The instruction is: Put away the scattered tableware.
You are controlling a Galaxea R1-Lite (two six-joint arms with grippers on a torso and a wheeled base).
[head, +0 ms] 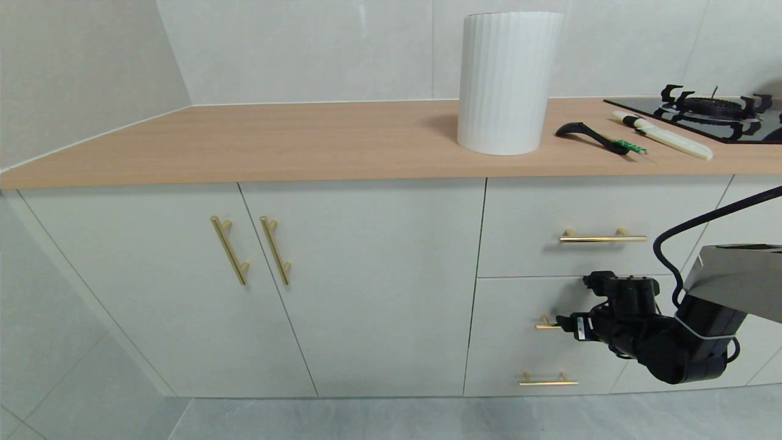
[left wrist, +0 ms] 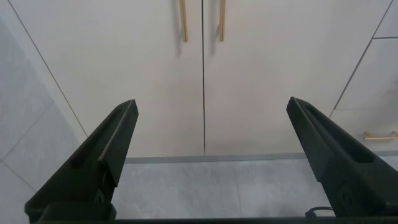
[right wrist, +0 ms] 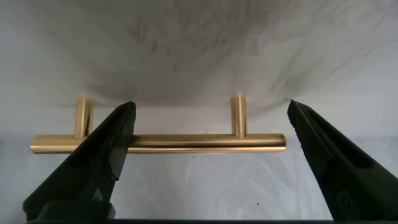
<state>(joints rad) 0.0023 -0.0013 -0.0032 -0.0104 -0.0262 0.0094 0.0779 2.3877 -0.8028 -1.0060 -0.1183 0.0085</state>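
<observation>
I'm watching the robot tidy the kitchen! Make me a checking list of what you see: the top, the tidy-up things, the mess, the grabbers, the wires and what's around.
Surface: wooden countertop above pale cabinet doors.
Job's things: black utensil with a green end and cream knife lie on the counter, beside a white ribbed container.
Clutter: nothing seen.
Grippers: right gripper open, right in front of a gold drawer handle; left gripper open, low, facing the cabinet doors.
Cables: black cable loops above the right arm.
Surroundings: gas hob at the counter's right end; grey floor.
</observation>
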